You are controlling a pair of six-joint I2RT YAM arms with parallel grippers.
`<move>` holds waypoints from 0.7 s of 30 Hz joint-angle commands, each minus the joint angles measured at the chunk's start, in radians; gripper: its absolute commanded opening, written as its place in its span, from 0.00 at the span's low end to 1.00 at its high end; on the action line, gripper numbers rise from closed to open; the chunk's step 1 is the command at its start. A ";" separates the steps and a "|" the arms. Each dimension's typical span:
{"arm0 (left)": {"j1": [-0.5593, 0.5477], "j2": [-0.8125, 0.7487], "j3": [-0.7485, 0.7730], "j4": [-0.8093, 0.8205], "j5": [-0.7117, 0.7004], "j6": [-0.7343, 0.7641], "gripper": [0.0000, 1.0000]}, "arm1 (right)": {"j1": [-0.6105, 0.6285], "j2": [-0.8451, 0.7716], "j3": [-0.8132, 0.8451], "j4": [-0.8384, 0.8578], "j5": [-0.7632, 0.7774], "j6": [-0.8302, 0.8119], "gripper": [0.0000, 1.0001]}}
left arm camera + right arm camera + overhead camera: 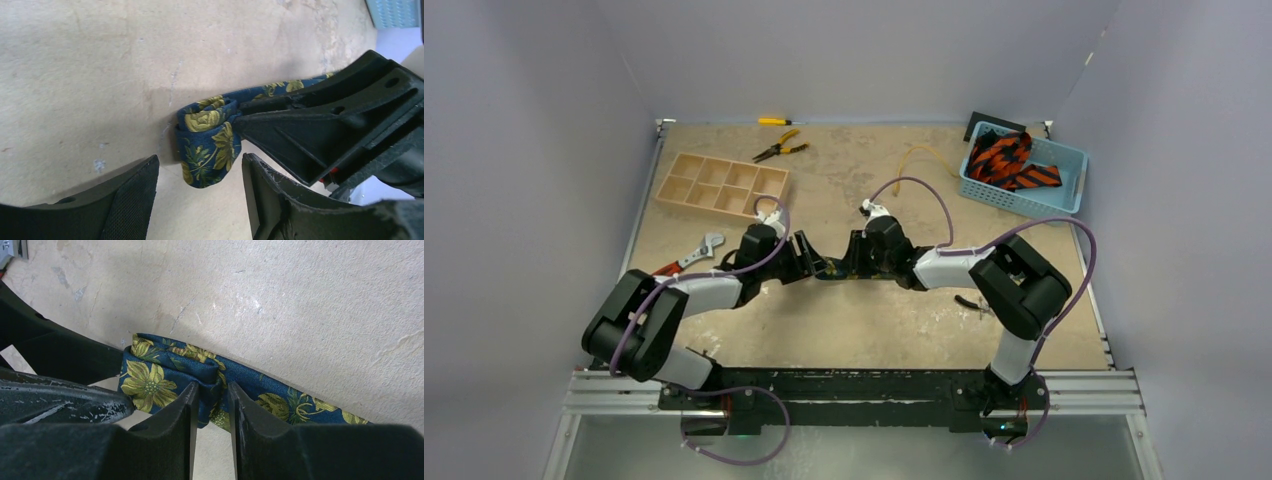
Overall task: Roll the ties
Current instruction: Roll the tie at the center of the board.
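Note:
A navy tie [210,140] with yellow-green flowers lies at the table's middle [829,271], one end rolled into a small coil and its tail running right [300,405]. My right gripper [212,392] is shut on the coil, with fabric bunched between its two fingers; it reaches in from the right [852,262]. My left gripper [200,159] is open, its fingers [145,185] standing either side of the coil's near end without touching it. Orange-red ties with black stripes [1009,160] lie piled in the blue basket [1024,205].
A wooden compartment tray [724,185] sits at the back left, with pliers [779,148] and a yellow screwdriver [774,121] behind it. A wrench [699,250] lies by the left arm. A thin yellow cord [919,160] curls near the basket.

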State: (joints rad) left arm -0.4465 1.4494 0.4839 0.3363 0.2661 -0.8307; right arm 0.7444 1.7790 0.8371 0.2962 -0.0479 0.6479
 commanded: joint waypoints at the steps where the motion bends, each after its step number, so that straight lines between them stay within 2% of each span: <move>1: 0.005 0.028 -0.008 0.141 0.095 -0.029 0.61 | -0.012 0.014 -0.035 -0.017 0.012 -0.016 0.31; 8: 0.005 0.105 -0.012 0.236 0.141 -0.087 0.57 | -0.014 0.013 -0.045 -0.003 0.008 -0.020 0.30; 17: 0.006 0.141 -0.019 0.265 0.137 -0.126 0.49 | -0.014 0.010 -0.061 0.012 0.008 -0.027 0.29; 21: 0.015 0.144 -0.023 0.272 0.147 -0.144 0.49 | -0.013 0.006 -0.063 0.014 0.009 -0.032 0.29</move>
State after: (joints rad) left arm -0.4450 1.5879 0.4683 0.5423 0.3862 -0.9436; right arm 0.7376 1.7790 0.8017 0.3649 -0.0628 0.6468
